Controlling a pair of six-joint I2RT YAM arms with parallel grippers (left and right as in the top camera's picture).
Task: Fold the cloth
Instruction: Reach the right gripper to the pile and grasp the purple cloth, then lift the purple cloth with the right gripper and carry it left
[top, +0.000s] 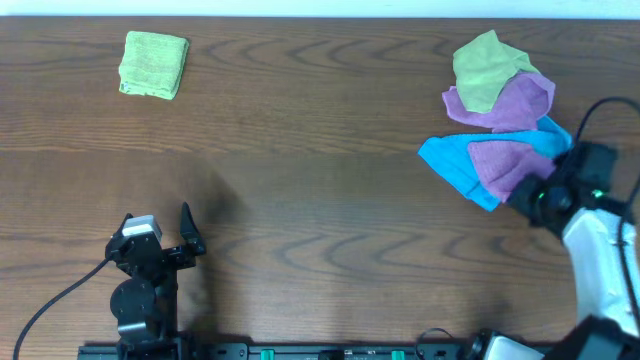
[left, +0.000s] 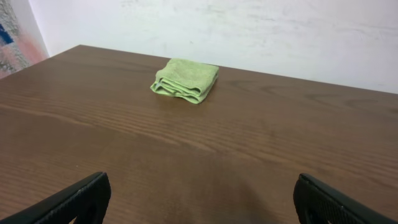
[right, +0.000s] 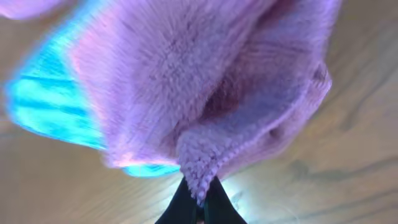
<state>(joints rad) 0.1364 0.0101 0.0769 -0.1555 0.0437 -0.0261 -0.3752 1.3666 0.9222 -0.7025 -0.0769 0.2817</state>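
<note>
Overhead: the purple cloth (top: 508, 165) sat on top of the blue cloth (top: 450, 160), and the right pincer (top: 535, 195) was right at their near edge. A folded green cloth (top: 153, 64) lay way off to the blue cloth's left on the bench (top: 320, 130), and the left pincer (top: 158, 222) was well apart from it too.

Left wrist: the left pincer was spread wide with nothing in it.

Right wrist: the right pincer was pinched tight on the purple cloth's edge, with the blue cloth peeking out underneath.

wood table (top: 320, 200): folded green cloth (top: 153, 65) left, cloth pile (top: 500, 105) right
</note>
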